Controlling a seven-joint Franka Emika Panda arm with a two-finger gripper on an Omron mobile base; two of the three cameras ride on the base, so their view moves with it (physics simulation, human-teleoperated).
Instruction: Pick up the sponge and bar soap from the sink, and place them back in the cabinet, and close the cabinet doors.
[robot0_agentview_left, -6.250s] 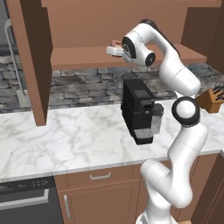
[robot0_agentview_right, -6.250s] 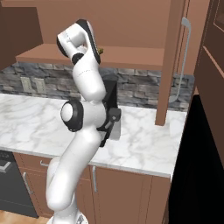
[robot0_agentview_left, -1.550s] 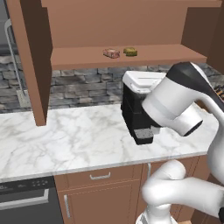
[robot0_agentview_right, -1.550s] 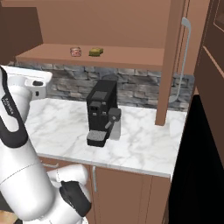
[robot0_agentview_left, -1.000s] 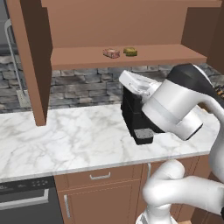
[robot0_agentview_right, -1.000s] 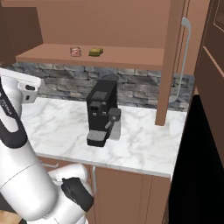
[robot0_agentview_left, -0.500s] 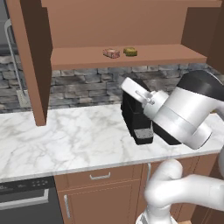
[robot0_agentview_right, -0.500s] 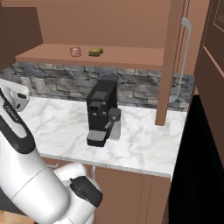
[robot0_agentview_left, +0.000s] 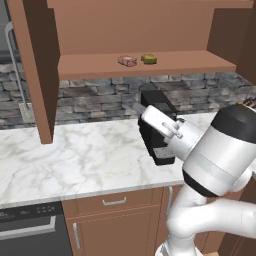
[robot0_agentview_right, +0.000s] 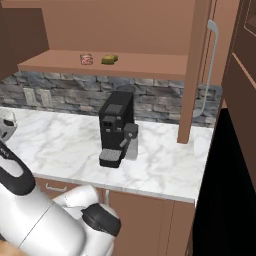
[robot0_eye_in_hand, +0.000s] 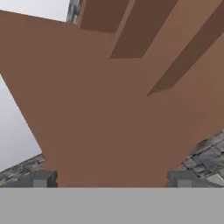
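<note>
Gripper jaws are spread wide, nothing held, brown cabinet door faced. Sponge and bar soap are seen side by side (apart) on cabinet shelf.

Brown cabinet — yellow-olive sponge

We see the bar soap and the sponge side by side on the shelf inside the cabinet, soap to the left, just apart. Below them a coffee machine stands on the table, against the stone wall. The cabinet doors stand swung outward at either side. A dishwasher sits under the table's left end.
</note>
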